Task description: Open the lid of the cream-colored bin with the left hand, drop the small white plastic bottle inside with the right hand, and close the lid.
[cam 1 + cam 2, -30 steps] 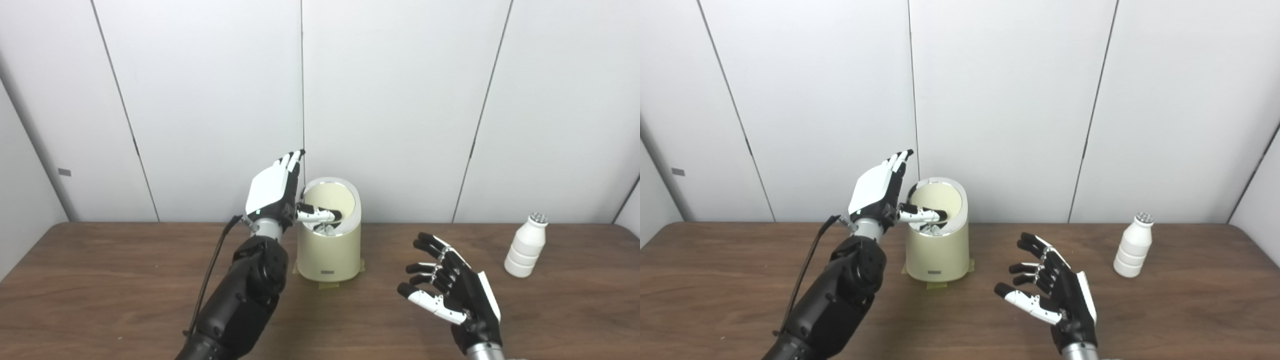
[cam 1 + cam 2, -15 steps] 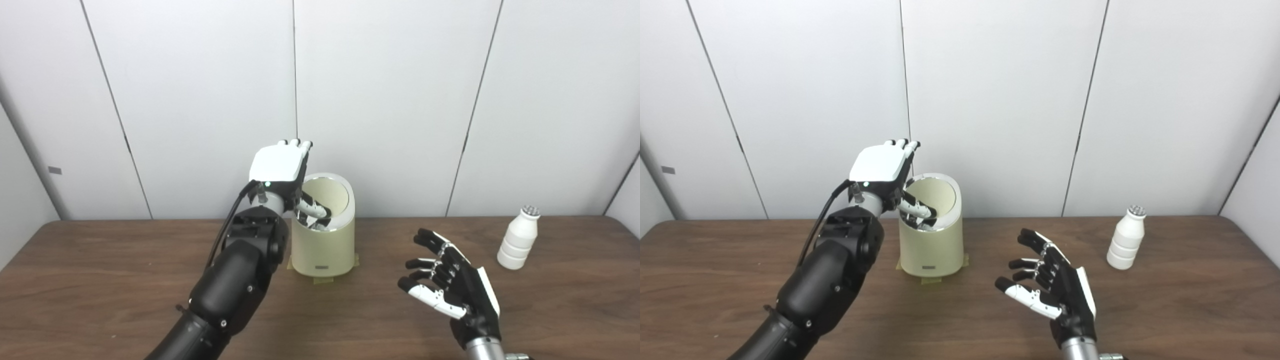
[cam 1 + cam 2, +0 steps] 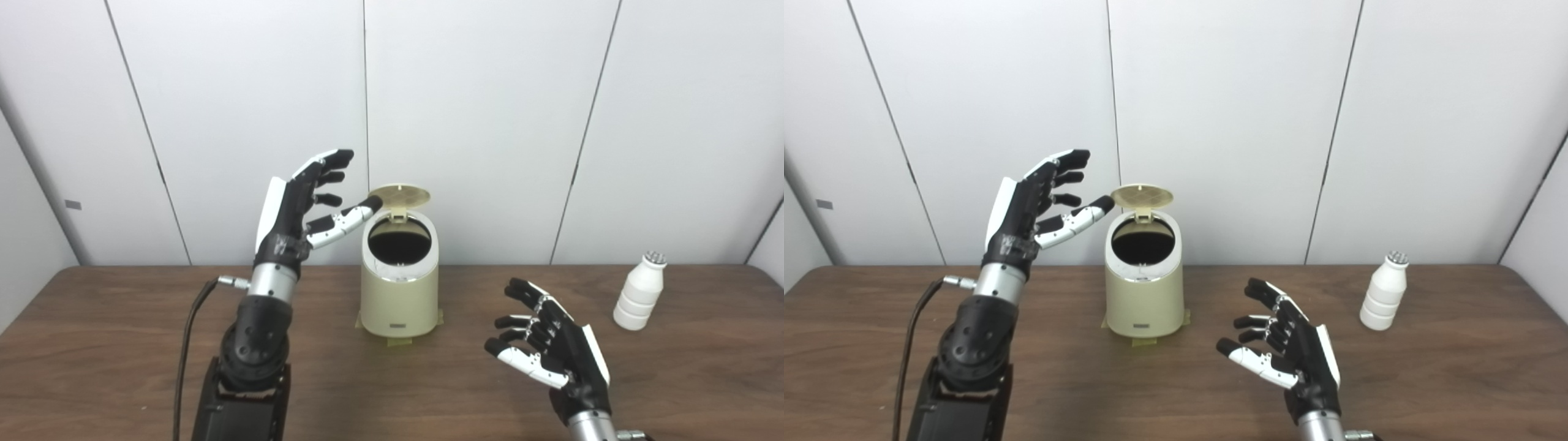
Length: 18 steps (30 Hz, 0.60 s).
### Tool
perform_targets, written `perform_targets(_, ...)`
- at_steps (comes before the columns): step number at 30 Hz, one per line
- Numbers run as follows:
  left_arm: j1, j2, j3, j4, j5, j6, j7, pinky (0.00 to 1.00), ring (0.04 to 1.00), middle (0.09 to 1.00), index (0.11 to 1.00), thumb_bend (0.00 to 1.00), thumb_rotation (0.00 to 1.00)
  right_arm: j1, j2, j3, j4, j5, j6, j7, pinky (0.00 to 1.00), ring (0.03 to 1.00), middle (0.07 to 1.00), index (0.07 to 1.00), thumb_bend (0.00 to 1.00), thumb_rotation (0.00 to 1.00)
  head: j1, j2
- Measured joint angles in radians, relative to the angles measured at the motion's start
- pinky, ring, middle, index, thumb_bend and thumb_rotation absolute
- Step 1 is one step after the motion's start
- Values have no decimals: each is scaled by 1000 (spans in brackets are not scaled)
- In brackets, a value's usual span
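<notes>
Lid [image 3: 399, 197] was up, bin [image 3: 399, 294] open near table's [image 3: 122, 343] back edge. Left hand [image 3: 303, 199] spread, empty, thumb tip by lid. Right hand [image 3: 551, 355] spread, empty. Bottle [image 3: 640, 300] untouched near back-right corner; drop and close remained.

Bin [image 3: 399, 288] mouth unobstructed from right; lid [image 3: 399, 197] up behind; left hand [image 3: 300, 205] just beside left rim.

Lid [image 3: 400, 198] now up, left hand [image 3: 298, 203] out.

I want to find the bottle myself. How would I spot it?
Look at the brown table, then go to its far right end by the white wall. The bottle stands there alone, small, white and ridged, well away from the cream bin.
</notes>
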Motion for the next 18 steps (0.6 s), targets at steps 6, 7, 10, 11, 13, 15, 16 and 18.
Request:
perform_targets(6,176,21,23,-2,-76,-4,13,526,671,741,762,664,173,0,-11,-4,4,4,0,3,490,573,793,775,798,220,-6,-5)
perform_targets(7,196,27,26,7,-74,-36,32,516,661,738,758,662,171,0,-11,-4,4,4,0,3,490,575,791,776,799,221,-8,-5)
perform_targets(10,245,46,21,40,-62,-121,68,493,640,731,757,683,195,0,-10,-4,6,4,-1,3,491,572,789,768,790,204,-6,-11)
perform_targets(11,260,51,17,52,-60,-147,74,488,635,729,759,691,201,0,-10,-4,6,4,-1,3,492,571,789,766,788,200,-6,-15)
perform_targets(13,283,57,11,68,-59,-177,83,482,626,719,757,707,212,1,-11,-5,7,4,-4,3,486,563,788,762,782,187,-17,-26)
perform_targets(15,297,61,5,90,-59,-214,86,480,615,703,751,722,217,1,-11,-6,13,6,-12,3,486,563,784,761,782,181,-28,-34)
perform_targets(16,303,65,1,104,-61,-226,86,502,617,694,747,734,230,0,-11,-8,23,6,-22,3,477,565,779,767,798,205,-32,-35)
perform_targets(18,308,67,-4,119,-64,-238,85,539,626,692,746,734,229,0,-12,-11,38,3,-35,2,492,571,775,766,812,226,-55,-47)
